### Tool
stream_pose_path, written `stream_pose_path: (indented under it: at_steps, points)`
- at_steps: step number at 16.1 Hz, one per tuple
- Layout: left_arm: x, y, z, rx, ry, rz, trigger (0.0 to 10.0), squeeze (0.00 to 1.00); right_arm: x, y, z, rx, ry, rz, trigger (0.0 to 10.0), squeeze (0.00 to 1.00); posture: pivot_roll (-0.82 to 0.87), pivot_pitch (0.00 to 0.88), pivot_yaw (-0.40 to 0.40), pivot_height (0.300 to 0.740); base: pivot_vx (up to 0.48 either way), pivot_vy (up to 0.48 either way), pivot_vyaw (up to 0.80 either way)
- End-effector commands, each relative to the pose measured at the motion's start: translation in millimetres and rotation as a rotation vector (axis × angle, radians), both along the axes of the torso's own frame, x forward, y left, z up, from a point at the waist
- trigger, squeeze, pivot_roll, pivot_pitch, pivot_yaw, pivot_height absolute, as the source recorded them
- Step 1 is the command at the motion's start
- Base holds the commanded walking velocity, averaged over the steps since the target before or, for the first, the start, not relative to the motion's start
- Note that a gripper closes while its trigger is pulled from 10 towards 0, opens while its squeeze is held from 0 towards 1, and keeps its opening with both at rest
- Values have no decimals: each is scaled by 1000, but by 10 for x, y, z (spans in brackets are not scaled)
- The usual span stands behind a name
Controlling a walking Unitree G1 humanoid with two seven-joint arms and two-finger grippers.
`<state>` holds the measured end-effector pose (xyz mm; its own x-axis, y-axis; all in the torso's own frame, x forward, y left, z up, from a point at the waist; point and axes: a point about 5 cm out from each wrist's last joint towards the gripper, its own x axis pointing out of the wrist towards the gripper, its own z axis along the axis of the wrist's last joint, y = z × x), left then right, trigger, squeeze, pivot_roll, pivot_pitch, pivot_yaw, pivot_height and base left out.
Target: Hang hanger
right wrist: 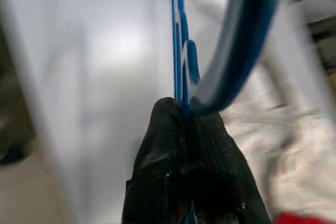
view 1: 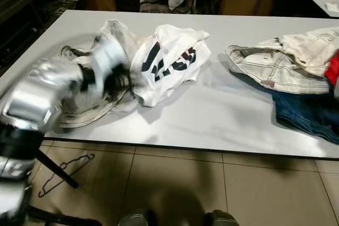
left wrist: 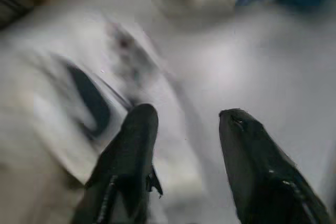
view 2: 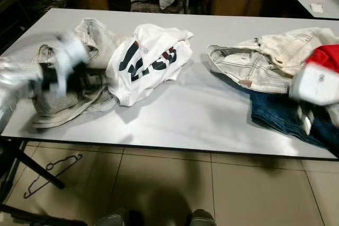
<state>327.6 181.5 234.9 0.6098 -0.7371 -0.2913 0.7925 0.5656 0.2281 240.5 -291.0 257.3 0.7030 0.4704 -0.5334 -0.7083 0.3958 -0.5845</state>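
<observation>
Lower left of the head views: a thin dark wire hanger (view 1: 66,172) lies on the tiled floor (view 1: 212,189) under the table edge, beside a black stand leg (view 1: 55,170). Not in any pincer.

Left of frame: left arm blurred in motion over a heap of pale clothes (view 1: 106,78) on the grey table (view 1: 212,115). In the left wrist view the left pincer (left wrist: 184,124) has its fingers apart, with nothing between them, above blurred white fabric.

Centre: a white T-shirt with dark lettering (view 1: 169,62), crumpled, touching the pale heap on its left side.

Right of centre: whitish jeans (view 1: 275,62) folded loosely, overlapping blue jeans (view 1: 304,112) toward the table's right edge. Something red (view 2: 328,56) at the far right edge.

Far right: the right arm's pale housing shows, blurred, at the right edge of the right eye view. In the right wrist view the right pincer (right wrist: 185,109) is clamped together on a blue hanger (right wrist: 181,51). Its thin wires run straight away from the fingertips (right wrist: 168,124), so the long axis lies roughly in line with the fingers; a thicker blue curve, likely the hook or shoulder, sweeps off to one side.

Judgement: the right arm carries the task's hanger. No rail or rod is visible, so where it must go cannot be told. The hook's facing, too blurred to read, governs the hanging move.
</observation>
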Motion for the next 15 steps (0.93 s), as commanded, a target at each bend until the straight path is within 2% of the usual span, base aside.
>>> stream_pose_path:
  at_steps: [1, 2, 4, 5, 6, 7, 8, 9, 10, 13, 15]
  points:
    - [92, -16, 237, -154, -133, 74, 10000, 1000, 115, 148, -24, 33, -105, -2, 10000, 0, -160, 0, 63, 740, 0, 0, 0]
    - [91, -106, 275, -224, -155, 46, 10000, 1000, 180, 227, -50, 56, -163, -2, 10000, 0, -160, 0, 63, 740, 0, 0, 0]
    - [56, -333, 287, -287, -164, -11, 10000, 1000, 253, 386, -112, 111, -190, 14, 10000, 0, -155, 0, 57, 740, 0, 0, 0]
    - [61, -489, 252, -284, -172, -16, 10000, 1000, 265, 503, -131, 146, -175, 73, 10000, 0, -160, 0, 63, 740, 0, 0, 0]
    - [64, -537, 241, -277, -185, -16, 10000, 1000, 271, 536, -138, 158, -168, 90, 10000, 0, -160, 0, 63, 740, 0, 0, 0]
    - [29, -664, 261, -269, -217, -85, 10000, 580, 287, 603, -145, 151, -148, 132, 10000, 0, -162, 0, 64, 740, 0, 0, 0]
    - [0, -727, 288, -278, -222, -134, 10000, 533, 299, 630, -145, 141, -143, 150, 10000, 0, -162, 0, 64, 740, 0, 0, 0]
    - [-64, -856, 335, -272, -206, -249, 10000, 1000, 346, 673, -135, 117, -144, 178, 10000, 0, -158, 0, 56, 740, 0, 0, 0]
    - [-120, -949, 344, -209, -206, -341, 10000, 1000, 390, 714, -126, 90, -146, 201, 10000, 0, -159, 0, 55, 740, 0, 0, 0]
    - [-82, -1074, 350, -129, -262, -356, 10000, 1000, 455, 807, -100, 29, -145, 263, 10000, 0, -159, 0, 59, 740, 0, 0, 0]
    - [-70, -1101, 308, -103, -256, -369, 10000, 1000, 470, 834, -82, 17, -149, 278, 10000, 0, -158, 0, 60, 740, 0, 0, 0]
